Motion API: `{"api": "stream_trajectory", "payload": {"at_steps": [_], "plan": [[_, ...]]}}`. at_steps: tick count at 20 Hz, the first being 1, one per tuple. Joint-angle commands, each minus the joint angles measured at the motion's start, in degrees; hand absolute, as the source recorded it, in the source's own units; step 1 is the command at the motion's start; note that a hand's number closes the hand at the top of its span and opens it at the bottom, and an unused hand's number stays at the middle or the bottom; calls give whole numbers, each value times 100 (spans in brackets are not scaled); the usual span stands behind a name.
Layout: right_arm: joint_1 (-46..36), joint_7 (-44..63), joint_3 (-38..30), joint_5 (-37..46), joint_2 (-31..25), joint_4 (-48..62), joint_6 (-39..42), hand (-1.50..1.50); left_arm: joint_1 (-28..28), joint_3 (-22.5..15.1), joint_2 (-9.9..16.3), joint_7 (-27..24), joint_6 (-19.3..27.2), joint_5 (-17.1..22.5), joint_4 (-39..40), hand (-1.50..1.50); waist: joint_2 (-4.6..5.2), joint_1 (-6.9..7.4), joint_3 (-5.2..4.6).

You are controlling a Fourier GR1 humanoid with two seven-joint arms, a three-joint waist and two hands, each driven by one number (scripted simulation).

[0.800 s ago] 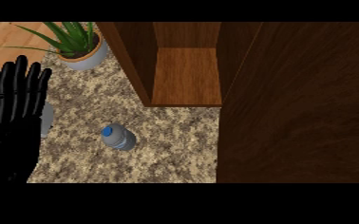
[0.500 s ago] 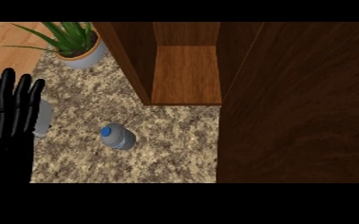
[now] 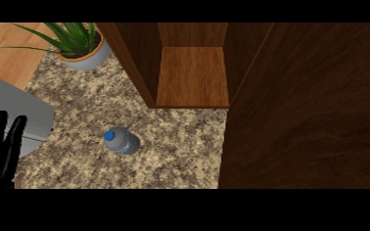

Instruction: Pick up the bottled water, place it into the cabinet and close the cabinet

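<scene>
The bottled water point(image 3: 121, 141), clear with a blue cap, stands on the speckled counter point(image 3: 166, 151) below the cabinet. The wooden cabinet point(image 3: 192, 76) is open, its shelf bare, and its dark door point(image 3: 300, 107) swings out across the right side of the head view. Only straight black fingers of my left hand point(image 3: 11, 144) show at the left edge, well left of the bottle and apart from it. My right hand does not show.
A potted green plant point(image 3: 78, 46) sits at the back left of the counter. A grey rounded object point(image 3: 25, 117) lies at the left edge beside my left hand. Wooden floor point(image 3: 18, 49) shows beyond the counter's left edge.
My left hand has slid down and left, mostly out of view; only fingertips remain. The bottle and cabinet have not moved.
</scene>
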Motion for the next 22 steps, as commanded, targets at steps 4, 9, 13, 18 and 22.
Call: {"api": "stream_trajectory", "payload": {"at_steps": [4, 9, 13, 18, 22], "plan": [[205, 854, 1054, 695, 203, -876, -341, -150, 472, -284, -50, 603, 184, -147, -915, -150, 6, -9, -1], [269, 673, 1381, 1006, 245, -686, -506, -150, 844, -376, 152, 1228, 267, -158, -1800, -150, -18, 32, -1], [205, 996, 1618, 1176, 192, -1046, -722, -150, 983, -302, 114, 851, 167, 39, -1458, -150, -24, 26, -8], [363, 841, 1665, 1092, 16, -951, -789, -150, 765, -226, 172, 1227, 284, -181, -1602, -150, -24, -29, 3], [101, 813, 1961, 1518, 130, -738, -1118, -150, 663, 137, 326, 1088, 103, 100, -1298, -150, -17, -16, -6]]}}
